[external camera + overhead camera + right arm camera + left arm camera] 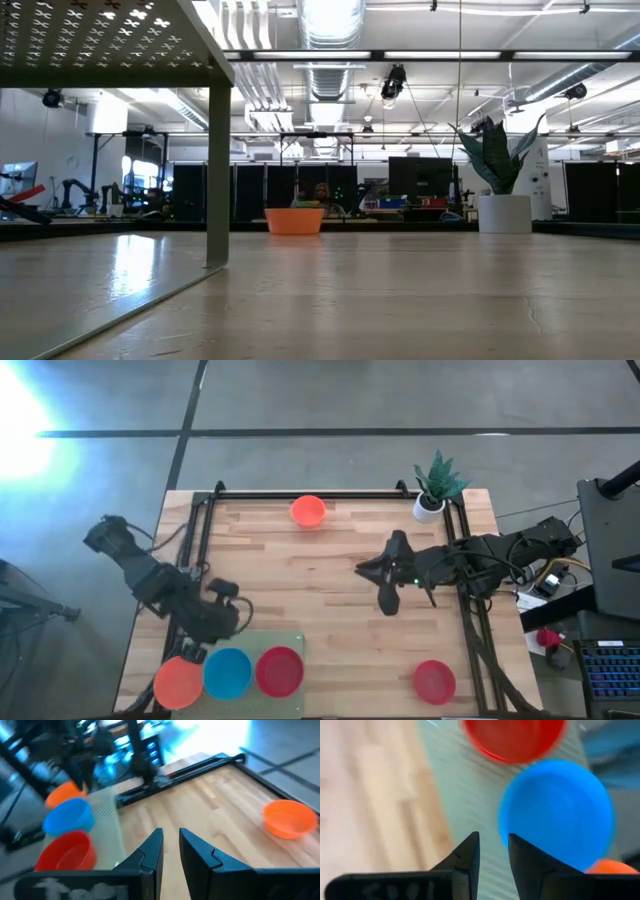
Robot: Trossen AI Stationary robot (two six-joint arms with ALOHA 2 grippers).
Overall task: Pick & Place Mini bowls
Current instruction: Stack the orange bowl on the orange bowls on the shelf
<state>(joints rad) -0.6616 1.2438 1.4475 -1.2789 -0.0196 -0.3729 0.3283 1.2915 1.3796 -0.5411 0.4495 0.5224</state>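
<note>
The left gripper (492,851), narrowly parted and empty, hung beside the blue bowl (228,671) on the mat (290,641), the right gripper (170,845) likewise narrow.

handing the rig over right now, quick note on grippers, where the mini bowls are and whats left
Left gripper: narrowly open, empty, over the pale mat at the table's near left corner.
Right gripper: narrowly open, empty, above the table's middle right.
Done: three bowls in a row at the mat: orange bowl, blue bowl, red bowl.
Left: second orange bowl at the far edge, centre; second red bowl at the near right. Only five bowls are visible.
Potted plant stands at the far right corner.
</note>
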